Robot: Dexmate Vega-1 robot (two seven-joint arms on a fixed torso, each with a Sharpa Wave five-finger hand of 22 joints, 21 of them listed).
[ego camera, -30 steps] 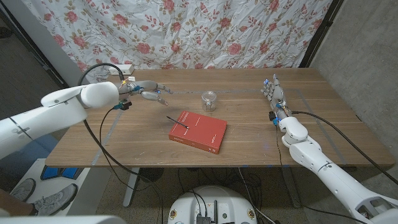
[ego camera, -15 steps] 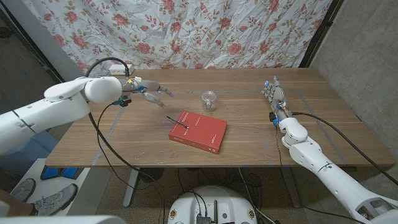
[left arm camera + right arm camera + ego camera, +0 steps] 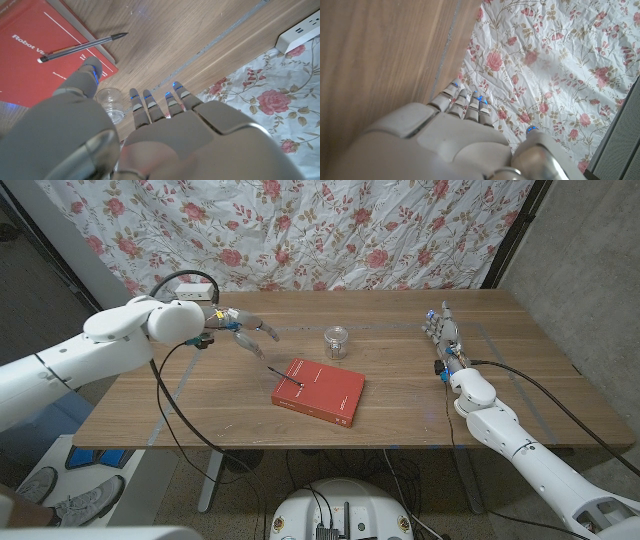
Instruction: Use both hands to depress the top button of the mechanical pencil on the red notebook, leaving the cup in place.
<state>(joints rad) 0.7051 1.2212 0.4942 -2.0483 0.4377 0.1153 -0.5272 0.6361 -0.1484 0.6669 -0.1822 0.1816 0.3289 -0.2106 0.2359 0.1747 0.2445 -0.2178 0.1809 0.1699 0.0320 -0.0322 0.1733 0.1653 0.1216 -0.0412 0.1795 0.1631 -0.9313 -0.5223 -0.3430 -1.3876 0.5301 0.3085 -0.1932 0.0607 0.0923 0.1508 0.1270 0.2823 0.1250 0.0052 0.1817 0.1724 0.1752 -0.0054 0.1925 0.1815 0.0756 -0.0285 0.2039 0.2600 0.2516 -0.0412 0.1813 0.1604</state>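
The head camera looks down from high up over the whole table (image 3: 200,395). Each wrist camera sits close behind its own hand. Head and left wrist cameras both see the notebook (image 3: 320,390).

A rectangular wooden table (image 3: 200,405) with a light brown plank top carries everything. Near its middle lies a flat red hardcover notebook (image 3: 325,392), set at a slant to the table's edges; its cover bears white lettering in the left wrist view. Just beyond the notebook, toward the floral curtain, stands a small clear glass cup (image 3: 337,341), upright and apart from the notebook. At the far left corner of the top lies a white power strip (image 3: 199,288). Thin pale tape lines (image 3: 168,398) run across the wood near both short ends
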